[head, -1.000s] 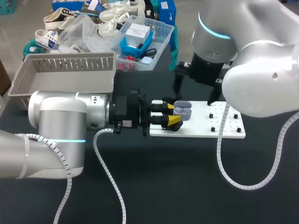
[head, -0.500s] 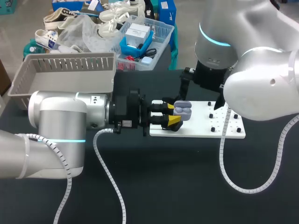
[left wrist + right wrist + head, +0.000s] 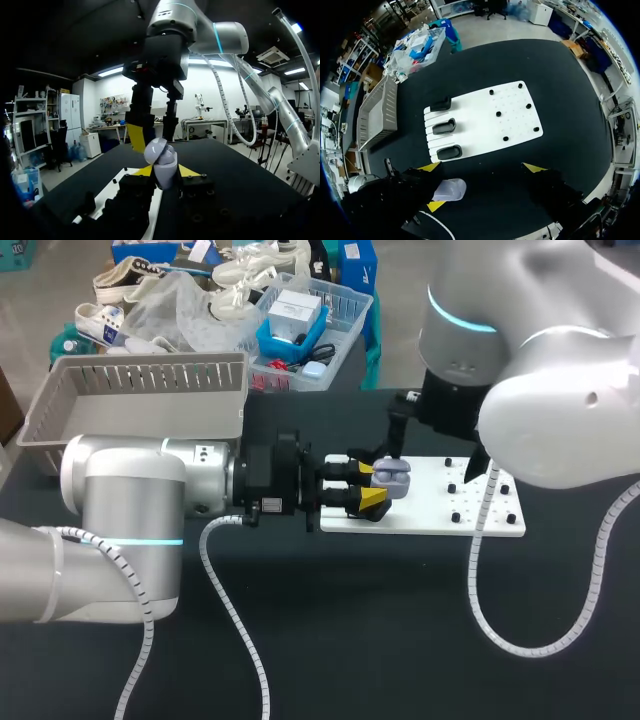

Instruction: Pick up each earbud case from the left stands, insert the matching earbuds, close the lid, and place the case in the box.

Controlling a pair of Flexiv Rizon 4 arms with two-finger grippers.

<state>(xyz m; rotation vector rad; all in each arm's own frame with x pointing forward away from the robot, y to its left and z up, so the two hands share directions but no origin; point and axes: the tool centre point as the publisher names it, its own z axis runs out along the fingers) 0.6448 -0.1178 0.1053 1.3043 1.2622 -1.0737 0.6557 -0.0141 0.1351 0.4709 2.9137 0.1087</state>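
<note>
Close in, left pincer [image 3: 372, 487] clamped on the lavender earbud case [image 3: 161, 161], one yellow tip on each side; the lid looks ajar. Right pincer [image 3: 481, 167] hangs over it, fingers spread wide and holding nothing, one finger just beside the case. Ahead of the right pincer lies a white board [image 3: 485, 117] on the dark surface [image 3: 400, 640], carrying three black stands [image 3: 444, 126]. Farther off, behind the left arm, is the grey box [image 3: 140, 390].
</note>
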